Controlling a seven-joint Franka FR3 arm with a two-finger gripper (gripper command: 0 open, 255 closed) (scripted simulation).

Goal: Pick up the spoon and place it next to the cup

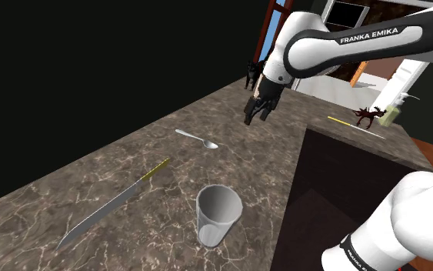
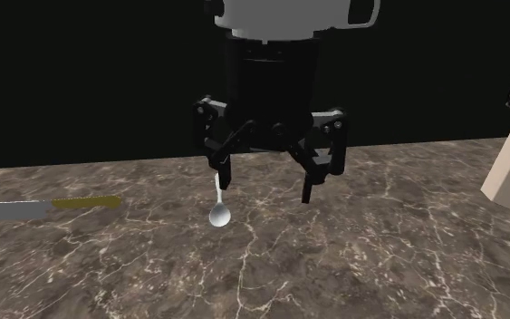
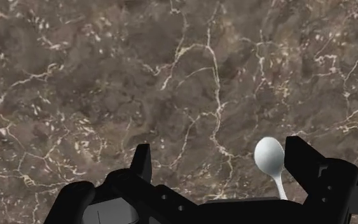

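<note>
The arm [image 1: 345,46] is white with dark joints and says FRANKA EMIKA. Its gripper [image 2: 265,188] is all black.

The tool [image 1: 254,117] hovers over the marble counter [image 1: 284,146], near the spoon [image 1: 197,139].

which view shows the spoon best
The shoulder view: the whole spoon lies uncovered on the counter, handle and bowl both clear. The second exterior view shows its bowl, the handle partly behind one of the open fingers. The wrist view shows the bowl and part of the handle.
</note>
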